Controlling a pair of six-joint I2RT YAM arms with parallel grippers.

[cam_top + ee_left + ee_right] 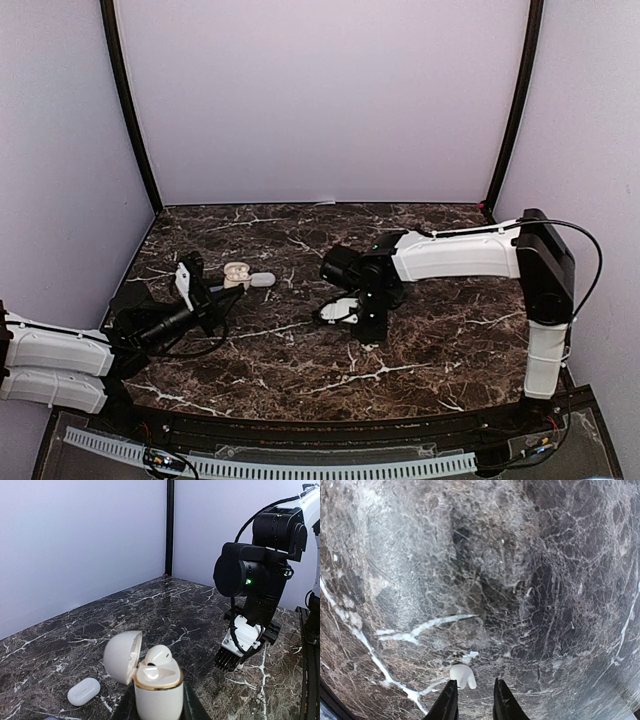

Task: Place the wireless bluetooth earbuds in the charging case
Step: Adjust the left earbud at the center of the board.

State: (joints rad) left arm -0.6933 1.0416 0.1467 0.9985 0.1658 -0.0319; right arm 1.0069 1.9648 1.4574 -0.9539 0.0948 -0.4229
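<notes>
Your left claw (157,710) is clamped on the open charging case (157,692) near the table's (430,340) left edge, with one white earbud (158,656) sitting in it. Your right claw (475,689) hangs mid-table, jaws slightly apart and empty, with a second earbud (462,676) lying just beside one fingertip

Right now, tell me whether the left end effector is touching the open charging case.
Touching. The left wrist view shows the left end effector clamping the charging case on both sides, no gap.
</notes>
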